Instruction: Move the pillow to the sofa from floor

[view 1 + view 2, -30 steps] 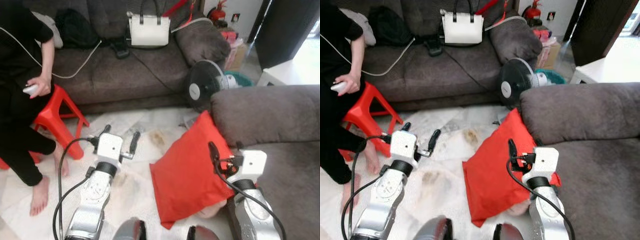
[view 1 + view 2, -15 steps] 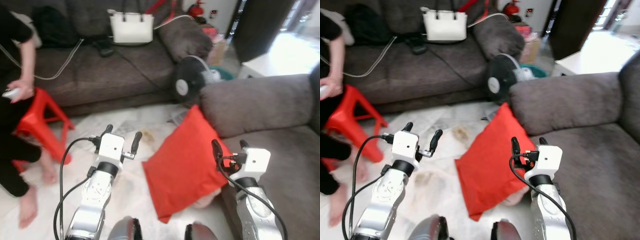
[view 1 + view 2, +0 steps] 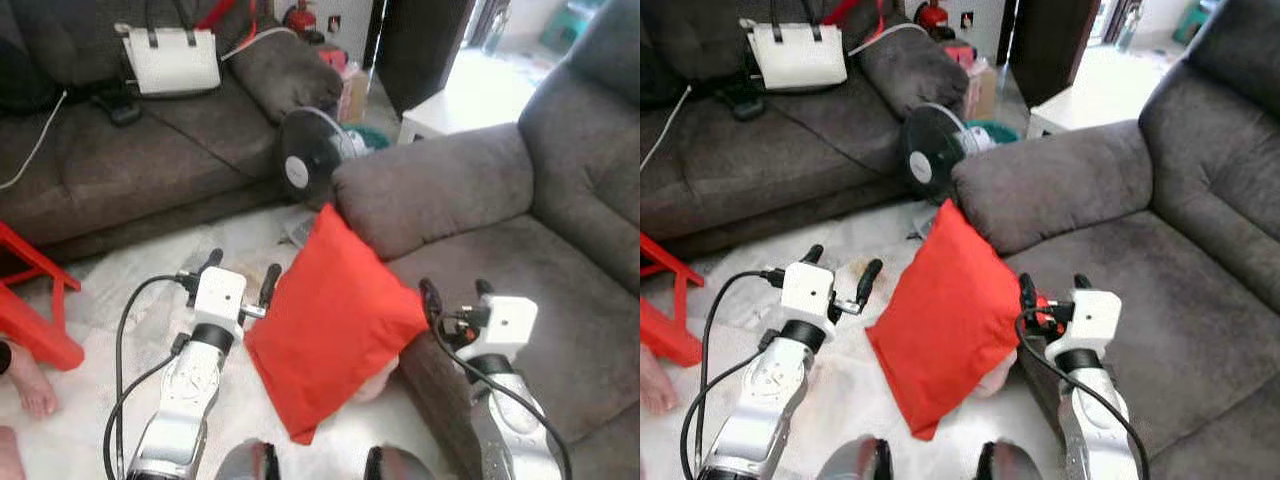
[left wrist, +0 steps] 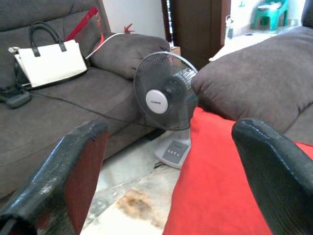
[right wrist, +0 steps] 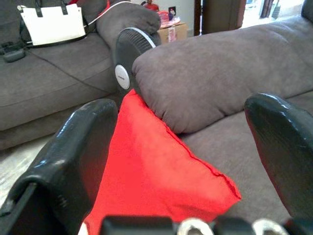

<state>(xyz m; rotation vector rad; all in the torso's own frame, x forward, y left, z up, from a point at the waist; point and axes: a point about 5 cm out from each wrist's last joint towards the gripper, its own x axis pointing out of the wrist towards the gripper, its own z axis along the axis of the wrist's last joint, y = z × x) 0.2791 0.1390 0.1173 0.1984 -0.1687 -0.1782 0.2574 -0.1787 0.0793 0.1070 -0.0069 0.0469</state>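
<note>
Panned toward the right-hand sofa (image 3: 560,260), the camera now shows its seat. Against its front leans the red pillow (image 3: 335,315), long axis toward one o'clock, between both spread-fingered, empty grippers: left gripper (image 3: 240,272) at nine o'clock, right gripper (image 3: 455,296) nearer at three.

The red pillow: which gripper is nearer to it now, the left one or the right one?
Right. The right gripper is at the red pillow's corner by the sofa seat. The left gripper is just beside its opposite edge, over the floor.
</note>
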